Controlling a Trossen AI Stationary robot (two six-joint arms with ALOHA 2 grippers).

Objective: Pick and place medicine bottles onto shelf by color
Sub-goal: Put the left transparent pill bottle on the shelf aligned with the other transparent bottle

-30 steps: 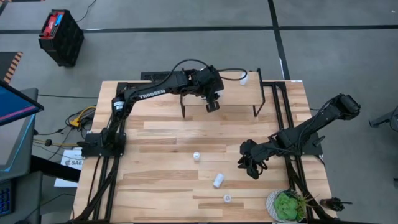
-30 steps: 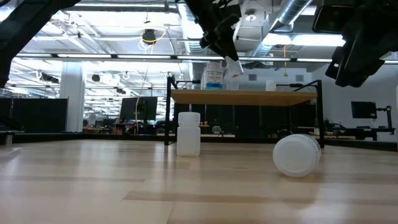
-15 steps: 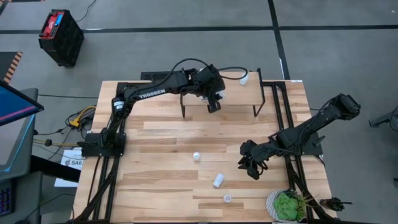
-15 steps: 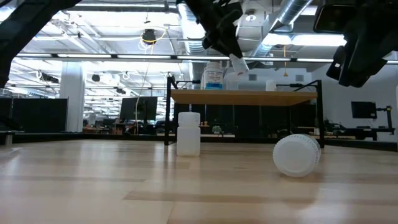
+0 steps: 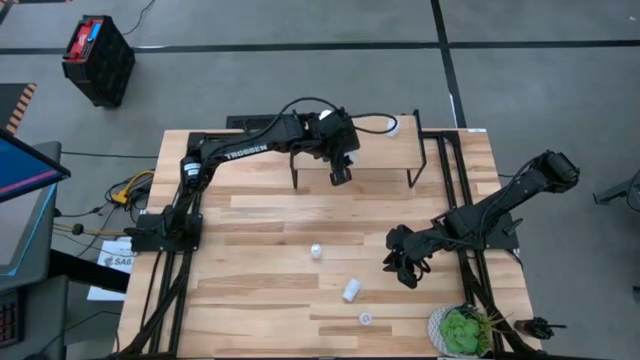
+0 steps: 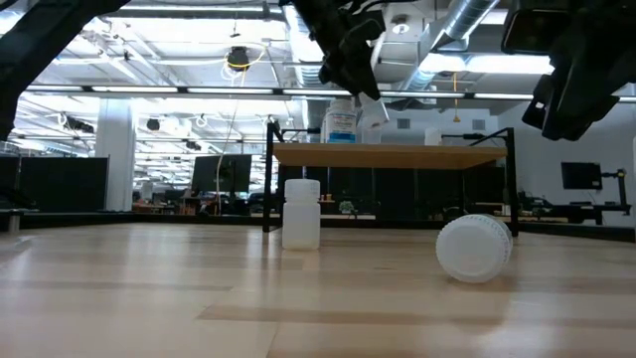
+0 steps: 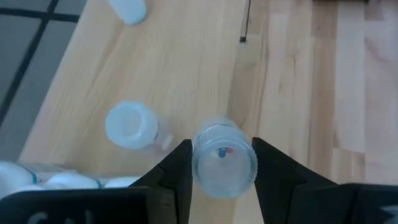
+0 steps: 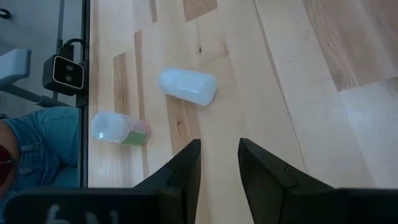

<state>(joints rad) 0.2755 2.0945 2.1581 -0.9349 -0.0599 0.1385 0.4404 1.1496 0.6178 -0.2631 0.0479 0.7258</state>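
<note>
The shelf (image 5: 385, 160) stands at the table's far middle. My left gripper (image 5: 341, 174) hovers over its near edge, shut on a translucent pale blue bottle (image 7: 224, 163). Another pale blue bottle (image 7: 129, 124) stands on the shelf beside it, and a white bottle (image 5: 392, 126) lies on its side at the shelf's far right. Three bottles remain on the table: one upright (image 5: 316, 250), one on its side (image 5: 351, 290) and one near the front edge (image 5: 366, 318). My right gripper (image 5: 405, 265) is open and empty, above the table right of these. My left gripper pinches the translucent bottle by its round side wall (image 7: 198, 163), one finger on each side. The fingers come from above, slanting down. The bottle sticks out below the fingertips (image 6: 372, 107), tilted and lifted clear of the shelf top (image 6: 397, 155).
The shelf's black legs (image 5: 414, 160) stand on the table. A potted green plant (image 5: 460, 330) sits at the near right corner. A person's blue-jeaned leg (image 8: 31, 149) shows beyond the table's edge. Several more bottles (image 7: 56, 180) cluster on the shelf near my left gripper.
My left gripper has swayed slightly toward the table's right edge and back above the shelf's near edge, still shut on the tilted bottle. My right arm has kept still.
</note>
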